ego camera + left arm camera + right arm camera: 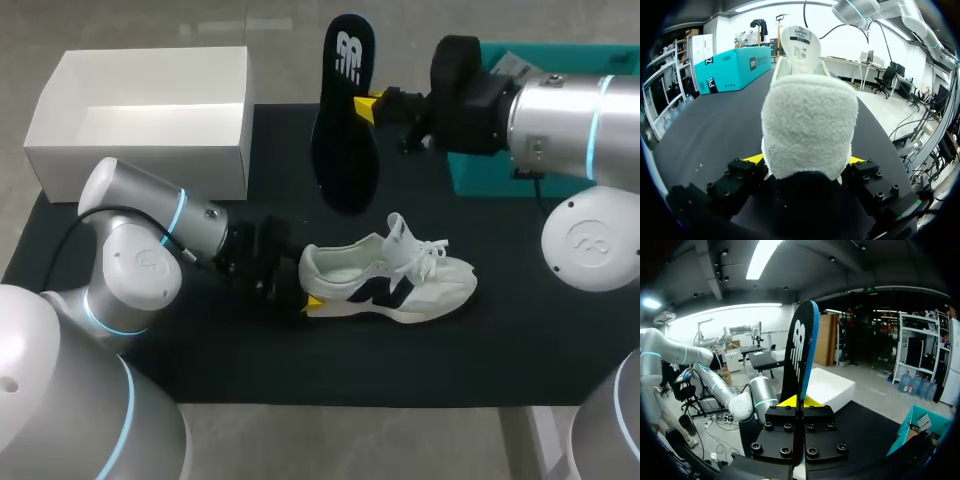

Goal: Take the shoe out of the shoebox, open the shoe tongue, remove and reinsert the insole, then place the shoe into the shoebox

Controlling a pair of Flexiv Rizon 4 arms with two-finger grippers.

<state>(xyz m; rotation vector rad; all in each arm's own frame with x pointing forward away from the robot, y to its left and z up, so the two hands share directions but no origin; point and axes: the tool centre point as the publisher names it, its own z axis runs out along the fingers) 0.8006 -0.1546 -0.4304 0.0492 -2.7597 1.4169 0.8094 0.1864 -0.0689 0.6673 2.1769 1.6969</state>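
A white sneaker (pixel 400 280) with a dark side mark lies on the black mat, toe to the right, tongue pulled up. My left gripper (pixel 300 290) is at its heel. In the left wrist view the fuzzy heel (pixel 810 130) fills the space between the yellow tips, which press on it from both sides. My right gripper (pixel 372 105) is shut on a black insole (pixel 345 120), held upright in the air behind the shoe. In the right wrist view the insole (pixel 800 350) stands edge-on out of the shut right gripper (pixel 799 402). The white shoebox (pixel 140 165) stands open at the back left, with nothing inside.
An open teal box stands at the back right under my right arm, also visible as the teal box (pixel 735 67) beyond the shoe. The black mat (pixel 500 340) has free room in front of and to the right of the sneaker.
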